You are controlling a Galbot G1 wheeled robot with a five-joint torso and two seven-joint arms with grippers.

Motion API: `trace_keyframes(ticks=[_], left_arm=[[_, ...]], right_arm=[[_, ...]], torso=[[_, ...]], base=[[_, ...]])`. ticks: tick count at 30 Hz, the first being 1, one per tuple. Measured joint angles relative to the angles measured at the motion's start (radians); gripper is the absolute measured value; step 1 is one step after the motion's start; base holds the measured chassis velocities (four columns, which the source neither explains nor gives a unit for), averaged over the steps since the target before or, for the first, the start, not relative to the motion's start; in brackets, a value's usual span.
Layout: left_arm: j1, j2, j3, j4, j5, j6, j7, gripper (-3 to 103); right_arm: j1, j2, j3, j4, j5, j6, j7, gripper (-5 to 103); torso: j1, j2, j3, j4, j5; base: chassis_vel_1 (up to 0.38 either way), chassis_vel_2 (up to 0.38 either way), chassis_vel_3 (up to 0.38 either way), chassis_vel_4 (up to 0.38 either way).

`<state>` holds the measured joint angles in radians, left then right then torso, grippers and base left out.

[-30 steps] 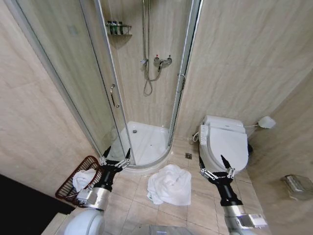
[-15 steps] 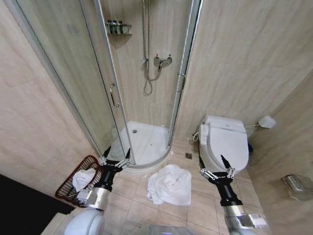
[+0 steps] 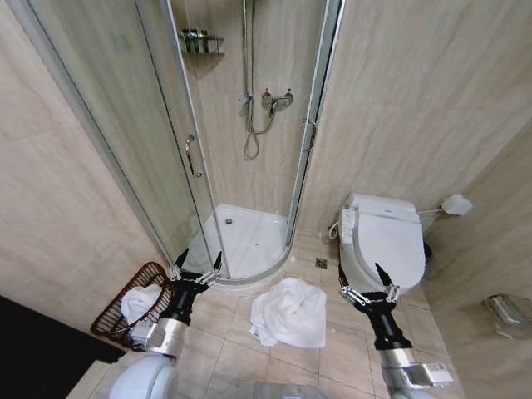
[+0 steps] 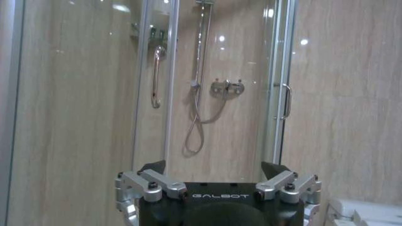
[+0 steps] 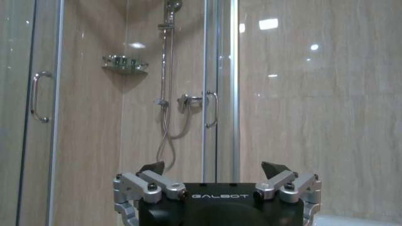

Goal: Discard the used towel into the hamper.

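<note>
On the floor tiles between the two arms lies the crumpled white towel (image 3: 288,312), roughly midway, its bulk running toward the shower. Both the left claw (image 3: 198,263) and right claw (image 3: 365,278) hover spread and empty. The hamper (image 3: 125,309) sits just beside the left arm, already holding white cloth.

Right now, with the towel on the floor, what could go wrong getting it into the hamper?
The hamper already holds a white cloth, so the bulky towel may spill over its rim. It also sits close behind the open left gripper, so a swing could tip it. The spread towel may drag when lifted.
</note>
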<state>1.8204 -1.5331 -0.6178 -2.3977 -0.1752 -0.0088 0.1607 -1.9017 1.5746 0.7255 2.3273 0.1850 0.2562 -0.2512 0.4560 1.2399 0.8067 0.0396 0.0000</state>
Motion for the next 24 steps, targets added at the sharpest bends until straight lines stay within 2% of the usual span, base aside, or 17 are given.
trace_keyframes(ticks=[9, 24], left_arm=[[0.000, 0.000, 0.000, 0.000, 0.000, 0.000, 0.000, 99], [0.000, 0.000, 0.000, 0.000, 0.000, 0.000, 0.000, 99]], right_arm=[[0.000, 0.000, 0.000, 0.000, 0.000, 0.000, 0.000, 100], [0.000, 0.000, 0.000, 0.000, 0.000, 0.000, 0.000, 100]], torso=[[-0.025, -0.055, -0.030, 0.0000, 0.0000], [-0.057, -0.126, -0.069, 0.0000, 0.0000]], base=[[0.000, 0.000, 0.000, 0.000], [0.000, 0.000, 0.000, 0.000]])
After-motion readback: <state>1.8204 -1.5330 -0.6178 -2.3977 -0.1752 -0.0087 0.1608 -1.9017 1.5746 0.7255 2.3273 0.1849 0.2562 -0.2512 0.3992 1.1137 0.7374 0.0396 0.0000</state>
